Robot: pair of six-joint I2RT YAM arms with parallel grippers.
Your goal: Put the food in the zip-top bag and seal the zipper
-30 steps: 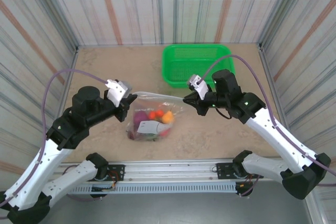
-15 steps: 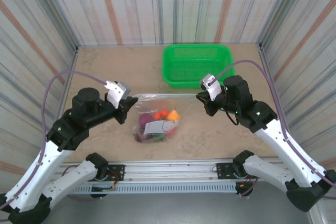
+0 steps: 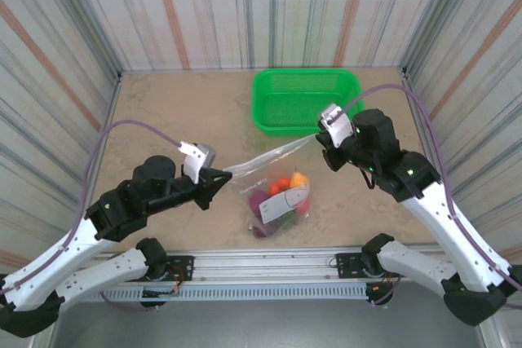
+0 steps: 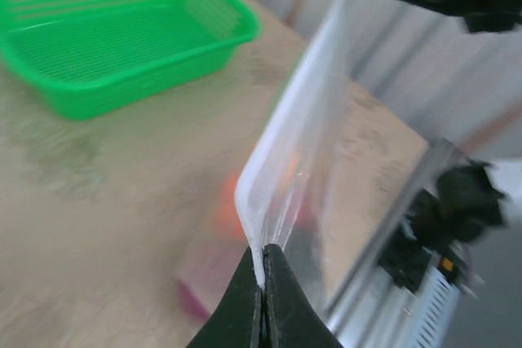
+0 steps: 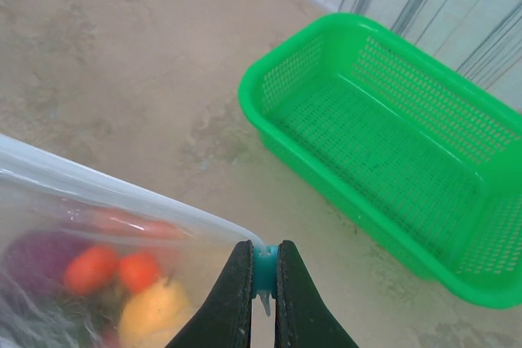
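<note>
You are looking at a sandy-beige table point(image 3: 179, 112) with a mottled, faintly stained surface, taking up the middle of the top view. Directly on it, at upper centre-right of the frame, sits a green mesh basket point(image 3: 303, 102) (long side running left to right). Lower centre, the zip-top bag point(image 3: 277, 205) hangs over the bare surface; whether its loaded bottom touches the table you cannot tell.

Lab cell: striped curtain walls point(image 3: 245, 14), aluminium rail point(image 3: 269, 265)
</note>
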